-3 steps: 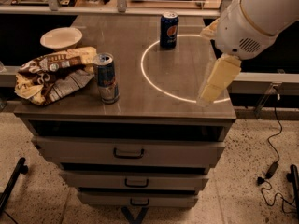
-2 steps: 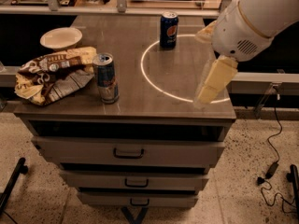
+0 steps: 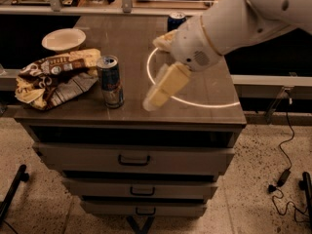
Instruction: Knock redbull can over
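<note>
The redbull can (image 3: 110,81) stands upright near the front left of the cabinet top (image 3: 204,94). It is slim, blue and silver, with a silver top. My gripper (image 3: 158,92) hangs from the white arm just right of the can, a short gap away, with its cream fingers (image 3: 167,85) pointing down and left over the tabletop. It holds nothing that I can see.
A crumpled chip bag (image 3: 53,76) lies left of the can. A white bowl (image 3: 63,39) sits behind the bag. A dark-blue Pepsi can (image 3: 175,21) stands at the back, partly behind the arm. A bright ring of light (image 3: 195,103) marks the tabletop. Drawers (image 3: 134,157) are below.
The arm and gripper have swung left across the tabletop, from the right edge to just beside the redbull can. The can still stands upright.
</note>
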Controlling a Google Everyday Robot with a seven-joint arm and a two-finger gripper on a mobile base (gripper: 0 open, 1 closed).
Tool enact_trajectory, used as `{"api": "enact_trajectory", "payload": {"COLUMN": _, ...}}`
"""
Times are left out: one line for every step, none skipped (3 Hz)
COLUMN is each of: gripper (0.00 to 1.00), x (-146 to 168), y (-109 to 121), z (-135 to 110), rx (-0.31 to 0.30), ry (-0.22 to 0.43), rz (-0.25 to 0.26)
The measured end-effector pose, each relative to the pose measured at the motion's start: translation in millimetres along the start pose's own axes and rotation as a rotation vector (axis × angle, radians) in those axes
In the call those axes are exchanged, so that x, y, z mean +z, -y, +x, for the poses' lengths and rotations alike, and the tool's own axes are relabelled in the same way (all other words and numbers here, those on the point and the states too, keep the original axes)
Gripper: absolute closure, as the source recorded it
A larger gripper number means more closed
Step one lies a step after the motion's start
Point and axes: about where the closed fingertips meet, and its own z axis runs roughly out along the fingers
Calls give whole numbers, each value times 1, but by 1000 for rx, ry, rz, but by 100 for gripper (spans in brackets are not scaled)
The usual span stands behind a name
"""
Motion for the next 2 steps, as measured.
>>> {"api": "enact_trajectory", "payload": {"gripper": 0, "x": 2, "y": 4, "z": -11, "rx": -1, "ry": 28, "rz": 22}}
{"api": "enact_trajectory", "payload": {"gripper": 0, "x": 5, "y": 5, "z": -12, "rx": 0, "ry": 37, "rz": 22}}
